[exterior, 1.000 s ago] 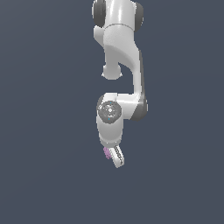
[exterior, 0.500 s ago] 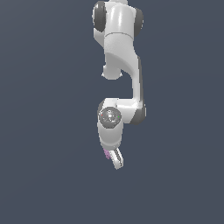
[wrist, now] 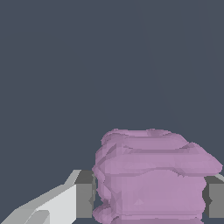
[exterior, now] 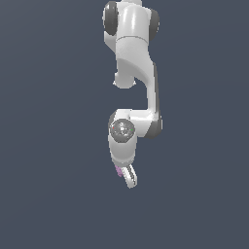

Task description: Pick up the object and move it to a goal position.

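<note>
White end effector (exterior: 125,176) clamped on small pale pink-purple, bumpy, cube-like lump (wrist: 151,175), grey pads (wrist: 84,194) touching both sides; lump at 6 o'clock of white arm (exterior: 136,63); plain dark grey-blue backdrop all round.

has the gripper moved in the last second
No, not visibly. In the exterior view the gripper, shut on the pink lump, has stayed in the same place, judged against the frame; no fixed thing is visible.

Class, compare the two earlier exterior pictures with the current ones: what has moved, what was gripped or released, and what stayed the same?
The arm stretched further down the picture, carrying the gripper slightly lower. Nothing was taken hold of or let go. The pink lump stays clamped between the fingers, and the plain dark background is unchanged.
</note>
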`<state>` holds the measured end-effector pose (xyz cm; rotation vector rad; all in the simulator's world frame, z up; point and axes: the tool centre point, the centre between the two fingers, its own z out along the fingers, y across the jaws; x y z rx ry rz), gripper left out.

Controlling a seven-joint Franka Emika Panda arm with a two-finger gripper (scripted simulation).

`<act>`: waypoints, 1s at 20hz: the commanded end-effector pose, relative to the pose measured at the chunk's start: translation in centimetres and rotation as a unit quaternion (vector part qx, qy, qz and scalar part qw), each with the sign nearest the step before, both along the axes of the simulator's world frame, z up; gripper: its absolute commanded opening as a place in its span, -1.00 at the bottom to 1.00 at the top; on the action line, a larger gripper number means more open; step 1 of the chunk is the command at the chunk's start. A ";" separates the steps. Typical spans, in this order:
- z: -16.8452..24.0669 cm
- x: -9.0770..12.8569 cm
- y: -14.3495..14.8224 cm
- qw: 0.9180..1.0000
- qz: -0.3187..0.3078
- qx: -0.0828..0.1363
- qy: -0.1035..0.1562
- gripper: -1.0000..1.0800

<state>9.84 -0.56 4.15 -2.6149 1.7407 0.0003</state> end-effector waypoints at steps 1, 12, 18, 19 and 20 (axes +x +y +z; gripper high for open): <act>0.0 0.0 0.0 1.000 0.000 0.000 0.000 -1.00; 3.0 -1.2 -1.0 1.000 0.000 0.000 0.000 -1.00; 7.1 -2.8 -2.3 1.000 0.000 0.001 0.000 -1.00; 7.9 -3.2 -2.6 1.000 0.000 0.001 0.000 -1.00; 8.9 -3.6 -2.9 1.000 0.000 0.001 0.000 -1.00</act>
